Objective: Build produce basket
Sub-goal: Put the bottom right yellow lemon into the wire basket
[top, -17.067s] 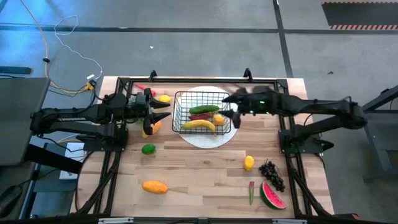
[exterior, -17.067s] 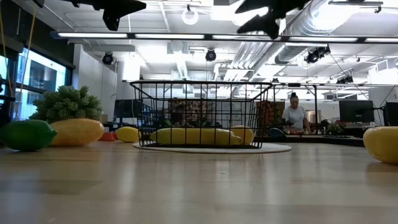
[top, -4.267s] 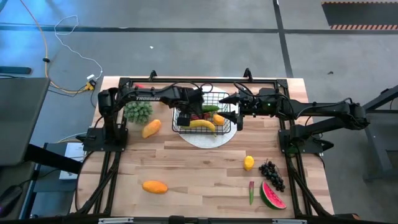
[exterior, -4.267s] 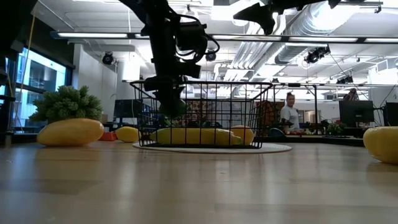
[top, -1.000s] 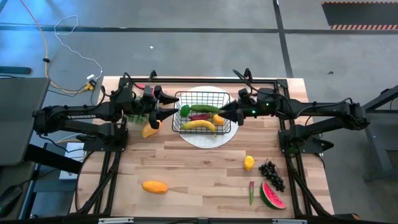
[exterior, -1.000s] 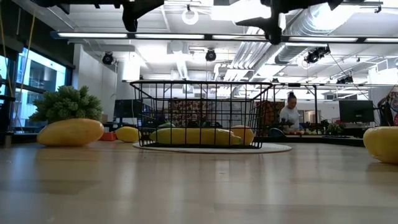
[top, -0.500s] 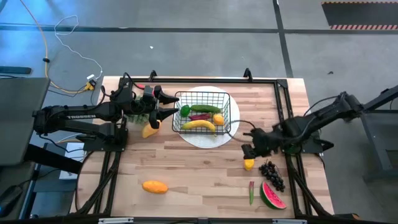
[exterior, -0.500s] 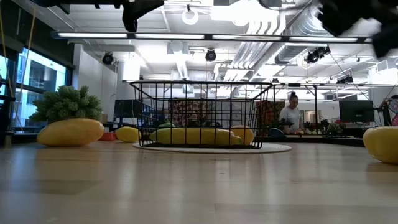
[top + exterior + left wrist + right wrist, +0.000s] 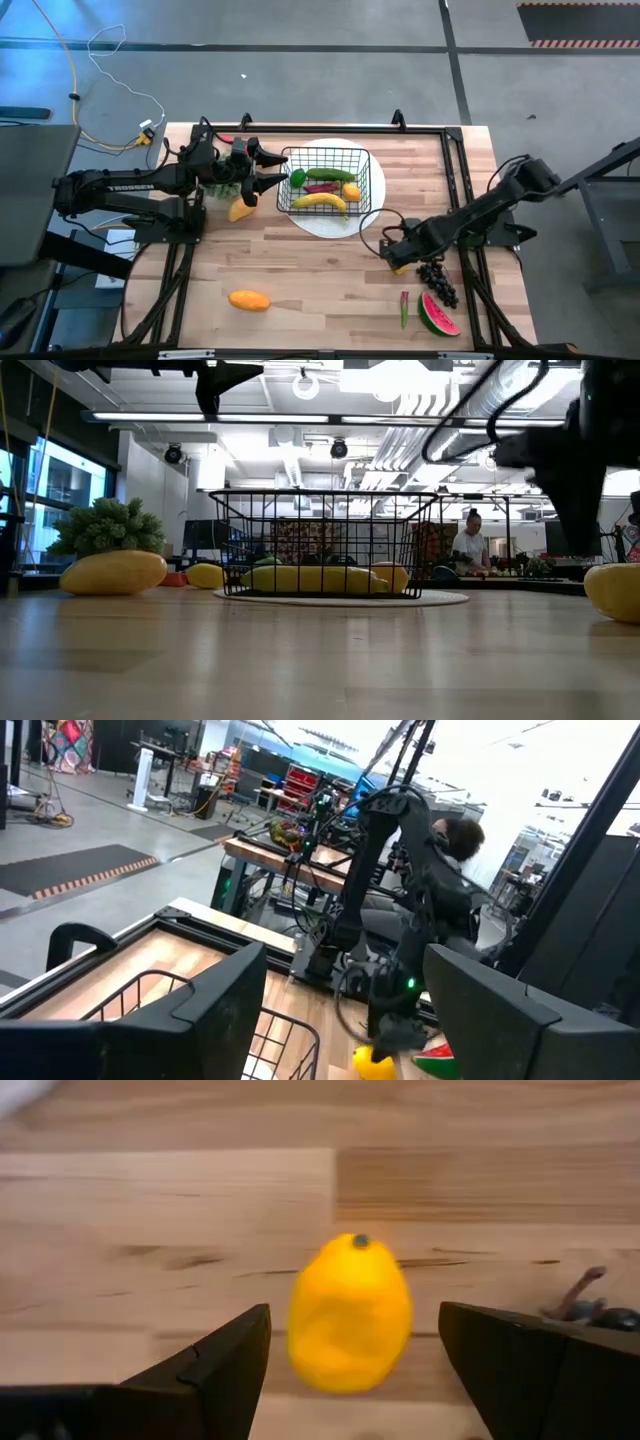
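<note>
The right gripper (image 9: 350, 1370) hangs low over the table with its fingers apart, the lemon (image 9: 350, 1313) lying directly ahead between them, untouched, its long axis running straight away from the fingers, stem end farthest. In the high view this lemon (image 9: 401, 265) sits just beside the grapes (image 9: 436, 276), well apart from the basket (image 9: 325, 181), which already holds a banana (image 9: 321, 201) and a cucumber (image 9: 329, 174). The right arm is clearly nearer. The left gripper (image 9: 270, 167) waits beside the basket, fingers apart, holding nothing. The legible writing "TROSSEN" is visible on the left arm.
</note>
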### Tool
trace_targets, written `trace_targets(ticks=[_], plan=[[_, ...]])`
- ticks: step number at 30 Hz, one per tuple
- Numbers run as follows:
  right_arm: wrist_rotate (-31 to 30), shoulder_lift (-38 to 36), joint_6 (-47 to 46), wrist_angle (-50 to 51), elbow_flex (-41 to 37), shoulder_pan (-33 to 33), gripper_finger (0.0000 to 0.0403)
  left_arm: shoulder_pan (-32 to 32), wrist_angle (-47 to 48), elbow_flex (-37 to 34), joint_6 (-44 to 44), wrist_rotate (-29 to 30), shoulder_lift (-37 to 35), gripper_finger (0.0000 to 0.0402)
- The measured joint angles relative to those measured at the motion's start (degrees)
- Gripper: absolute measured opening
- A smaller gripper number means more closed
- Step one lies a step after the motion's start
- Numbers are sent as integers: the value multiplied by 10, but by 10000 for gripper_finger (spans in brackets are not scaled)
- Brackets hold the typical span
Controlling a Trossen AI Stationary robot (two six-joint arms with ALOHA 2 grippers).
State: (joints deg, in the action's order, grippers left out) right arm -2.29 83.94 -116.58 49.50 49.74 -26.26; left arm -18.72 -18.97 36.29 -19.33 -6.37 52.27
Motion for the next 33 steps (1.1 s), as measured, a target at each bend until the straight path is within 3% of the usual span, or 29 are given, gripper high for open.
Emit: trace_targets(ticks=[4, 11, 15, 25, 33], plan=[[43, 49, 0, -3, 0, 0, 271, 0, 0, 0, 0, 0, 0, 259], [45, 105, 0, -109, 0, 0, 271, 0, 0, 0, 0, 1, 0, 259], [60, 120, 32, -114, 2, 0, 271, 0, 0, 0, 0, 4, 0, 259], [74, 116, 116, -90, 2, 12, 271, 0, 5, 0, 0, 28, 0, 259], [60, 82, 262, -55, -2, 59, 271, 0, 12, 0, 0, 28, 0, 259]])
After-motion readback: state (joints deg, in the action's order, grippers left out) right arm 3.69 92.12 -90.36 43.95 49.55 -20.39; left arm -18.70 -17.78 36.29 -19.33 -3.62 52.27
